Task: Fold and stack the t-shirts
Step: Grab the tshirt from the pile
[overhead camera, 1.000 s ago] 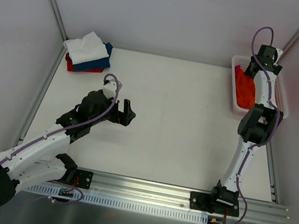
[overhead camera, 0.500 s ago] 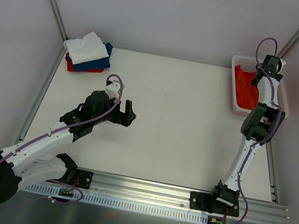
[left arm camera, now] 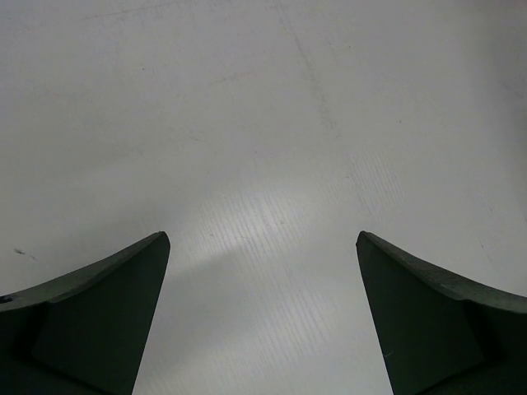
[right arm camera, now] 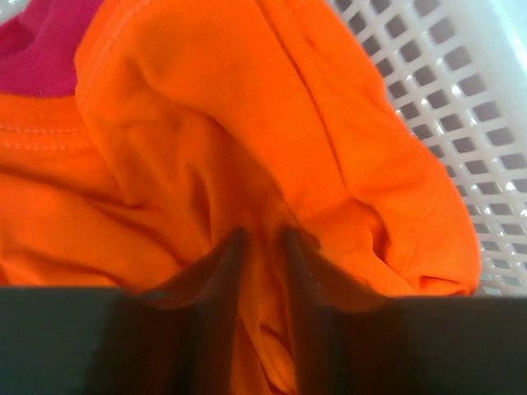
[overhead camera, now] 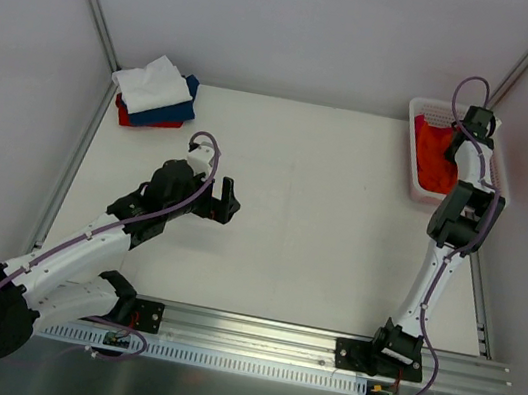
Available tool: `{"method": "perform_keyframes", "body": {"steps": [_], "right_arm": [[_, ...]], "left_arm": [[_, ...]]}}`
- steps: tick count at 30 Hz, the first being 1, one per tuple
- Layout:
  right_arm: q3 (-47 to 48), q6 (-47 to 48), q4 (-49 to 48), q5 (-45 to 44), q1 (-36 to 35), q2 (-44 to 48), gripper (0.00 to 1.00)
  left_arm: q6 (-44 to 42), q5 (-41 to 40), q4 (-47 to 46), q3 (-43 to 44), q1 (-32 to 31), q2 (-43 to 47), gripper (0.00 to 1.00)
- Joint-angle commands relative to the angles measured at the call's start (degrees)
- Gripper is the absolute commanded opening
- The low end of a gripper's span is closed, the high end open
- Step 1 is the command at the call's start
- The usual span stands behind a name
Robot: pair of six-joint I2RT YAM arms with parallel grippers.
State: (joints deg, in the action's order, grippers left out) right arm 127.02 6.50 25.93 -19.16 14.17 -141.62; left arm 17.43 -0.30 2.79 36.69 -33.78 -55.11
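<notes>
A crumpled bright orange t-shirt (right arm camera: pixel 247 140) fills the white mesh basket (right arm camera: pixel 461 99), with a magenta-pink t-shirt (right arm camera: pixel 41 41) under it at the upper left. My right gripper (right arm camera: pixel 263 247) is down in the basket, shut on a fold of the orange cloth. From above, the orange t-shirt (overhead camera: pixel 432 160) shows in the basket (overhead camera: pixel 412 151) at the back right, under the right arm. Folded white, navy and red t-shirts (overhead camera: pixel 157 91) are stacked at the back left. My left gripper (overhead camera: pixel 227 201) hovers open over bare table, nothing between its fingers (left arm camera: pixel 90 313).
The basket stands against the right wall. A metal rail (overhead camera: pixel 251 332) runs along the near edge by both arm bases. The white table (overhead camera: pixel 305 194) lies between the stack and the basket.
My right gripper has reached further into the basket and closed on the orange t-shirt. The left arm has barely shifted.
</notes>
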Motion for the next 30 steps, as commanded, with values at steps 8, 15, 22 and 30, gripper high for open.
{"method": "perform_keyframes", "body": {"steps": [8,15,22,30], "right_arm": [[-6.17,-5.62,-0.18,4.04,-0.11,6.96,0.0],[-10.21,-4.4,-2.46,4.22,-2.31,17.33,0.0],[-14.34,-4.84,-3.96,3.87,-5.55,29.37,0.0],[-16.28,-1.41,-4.14,-0.62,-14.07,40.71,0.0]], "left_arm": [[0.32,1.6,-1.38,-0.12,-0.32,2.64,0.99],[1.73,2.4,-1.38,-1.09,-0.32,4.4,0.99],[2.43,2.4,-1.29,-1.97,-0.32,5.54,0.99],[3.13,2.76,-1.47,-2.5,-0.32,5.02,0.99]]}}
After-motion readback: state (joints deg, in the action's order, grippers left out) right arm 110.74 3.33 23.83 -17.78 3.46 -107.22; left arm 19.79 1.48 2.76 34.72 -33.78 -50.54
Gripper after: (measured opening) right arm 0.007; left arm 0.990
